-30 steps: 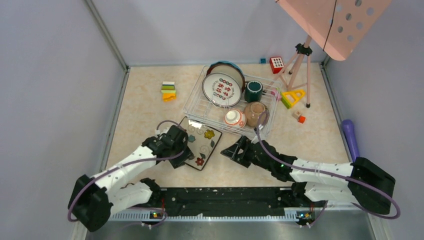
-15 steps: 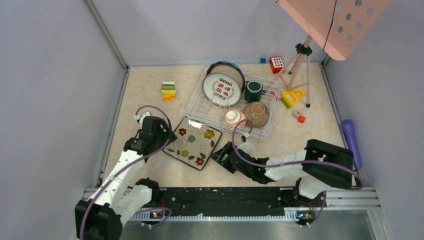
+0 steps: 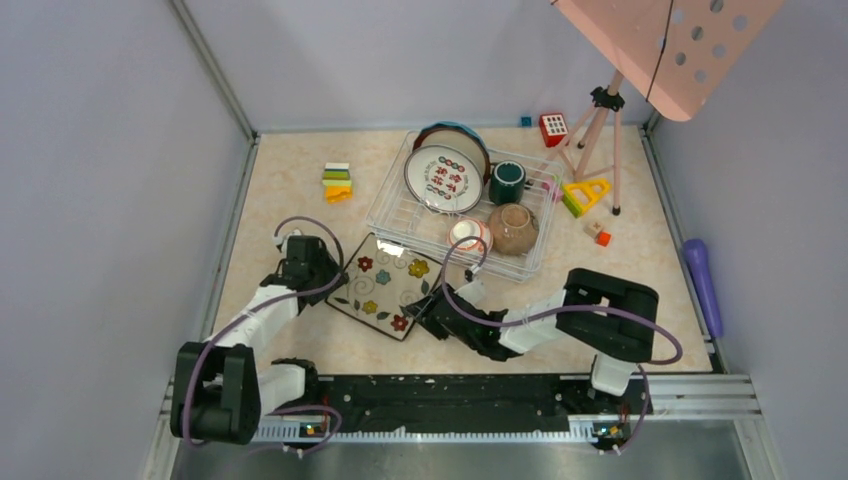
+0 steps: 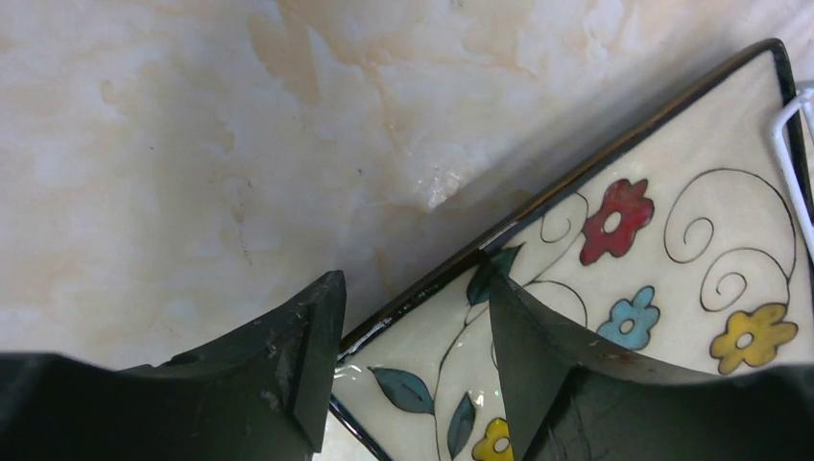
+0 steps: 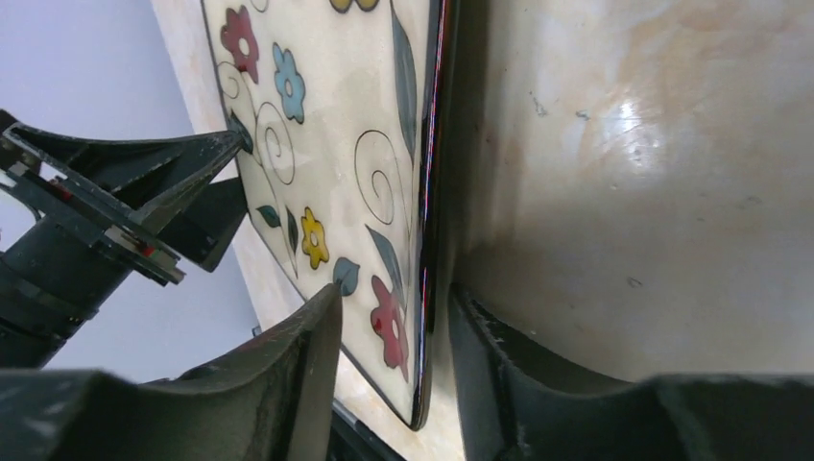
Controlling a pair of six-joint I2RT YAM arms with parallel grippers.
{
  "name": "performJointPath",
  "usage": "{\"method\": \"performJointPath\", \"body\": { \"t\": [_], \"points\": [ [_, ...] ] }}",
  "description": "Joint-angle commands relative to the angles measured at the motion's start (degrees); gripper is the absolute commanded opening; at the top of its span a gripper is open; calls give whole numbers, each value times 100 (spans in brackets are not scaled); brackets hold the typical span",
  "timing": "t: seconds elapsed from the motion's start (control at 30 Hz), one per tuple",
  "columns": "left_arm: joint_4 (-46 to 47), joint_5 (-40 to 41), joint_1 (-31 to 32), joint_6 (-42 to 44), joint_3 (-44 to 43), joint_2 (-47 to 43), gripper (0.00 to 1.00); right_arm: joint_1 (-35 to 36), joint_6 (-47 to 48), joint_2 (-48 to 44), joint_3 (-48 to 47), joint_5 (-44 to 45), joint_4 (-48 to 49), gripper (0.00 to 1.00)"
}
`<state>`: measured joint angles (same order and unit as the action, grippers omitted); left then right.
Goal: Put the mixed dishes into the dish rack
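- Lifting the square floral plate (image 3: 388, 285) appears to be the step in hand. It lies flat on the surface just in front of the dish rack (image 3: 388, 180), its far corner at the rack's near wire.
- Left gripper (image 4: 413, 288): jaws apart, straddling the plate's left rim.
- Right gripper (image 5: 395, 298): jaws apart but narrower, straddling the opposite rim; no clamp evident.
- Advised: work a finger under the rim before closing, since the glazed face looks slippery.
- Advised: raise both sides evenly, then stand the plate between dividers.
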<state>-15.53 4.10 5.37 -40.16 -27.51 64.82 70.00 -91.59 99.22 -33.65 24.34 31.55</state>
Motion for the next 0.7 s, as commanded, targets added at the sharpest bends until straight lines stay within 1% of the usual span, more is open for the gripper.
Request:
{"method": "performJointPath", "body": {
  "t": [0.0,0.07,0.17,0.23,0.27,0.33,0.43,0.47,0.5,0.53,0.57,0.6,0.67],
  "points": [
    [-172,98,-70,36,-199,-41,62,-103,-70,335,-423,-454,-153,35],
    [-443,241,-71,-38,-242,-422,66,-108,-110,405,-445,-598,-125,19],
    [-784,472,-71,-93,-282,-1145,70,-108,-6,452,-514,-944,-180,2],
    [-1011,533,-71,-76,-343,-1488,72,-101,205,422,-592,-1297,-395,0],
    [-1108,485,-71,-46,-377,-1611,72,-100,269,385,-627,-1559,-689,0],
    [-1229,279,-71,-25,-391,-1651,73,-80,427,244,-592,-1796,-1033,0],
    [-1129,-183,-71,-76,-205,-1579,74,-37,451,-107,-266,-1667,-1298,0],
    [-981,-523,-71,-101,-56,-1533,74,-43,445,-219,-115,-1547,-1285,7],
    [-827,-739,-71,-116,64,-1475,74,-47,438,-329,12,-1425,-1248,22],
    [-658,-866,-71,-141,164,-1390,74,-54,463,-427,130,-1331,-1159,40],
    [-534,-929,-71,-149,248,-1295,74,-75,475,-482,186,-1281,-1130,49],
    [-442,-945,-71,-139,275,-1185,73,-85,456,-523,209,-1217,-1152,55],
    [-381,-988,-71,-19,182,-965,73,-116,407,-548,249,-1081,-1156,58]
  ]
}}
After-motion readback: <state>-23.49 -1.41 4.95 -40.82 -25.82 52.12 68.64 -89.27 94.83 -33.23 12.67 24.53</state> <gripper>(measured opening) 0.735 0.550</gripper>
